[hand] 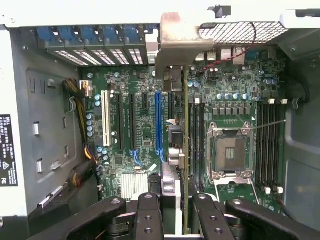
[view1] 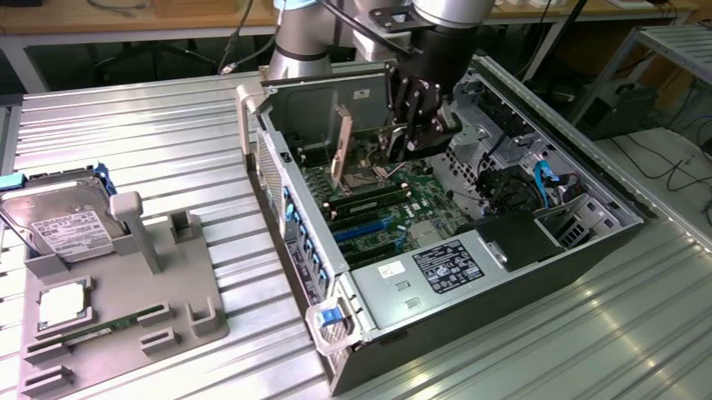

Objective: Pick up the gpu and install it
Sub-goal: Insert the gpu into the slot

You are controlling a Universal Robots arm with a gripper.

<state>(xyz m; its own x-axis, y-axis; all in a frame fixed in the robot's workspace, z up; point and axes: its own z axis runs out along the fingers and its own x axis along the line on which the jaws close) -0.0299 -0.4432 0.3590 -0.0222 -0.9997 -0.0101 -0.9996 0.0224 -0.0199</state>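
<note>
Currently, claw (hand: 178, 220): I see it partly closed, pinching the gpu (hand: 185, 130).
Gpu: edge-on, upright between the claw's fingers.
Motherboard (hand: 140, 125): right beneath my claw, inside the computer case (view1: 378, 367).

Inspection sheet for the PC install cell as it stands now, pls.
Surface: ribbed metal table, with an open PC case lying on it.
Job's things: gpu stands upright over the motherboard, bracket toward the rear slot openings; cannot tell if it is seated.
Clutter: grey fixture tray holding a hard drive, CPU and RAM stick.
Grippers: gripper inside the case, shut on the gpu.
Cables: blue cable and yellow-black wire bundle inside the case.
Surroundings: workbench behind; loose floor cables at the exterior view's right.
</note>
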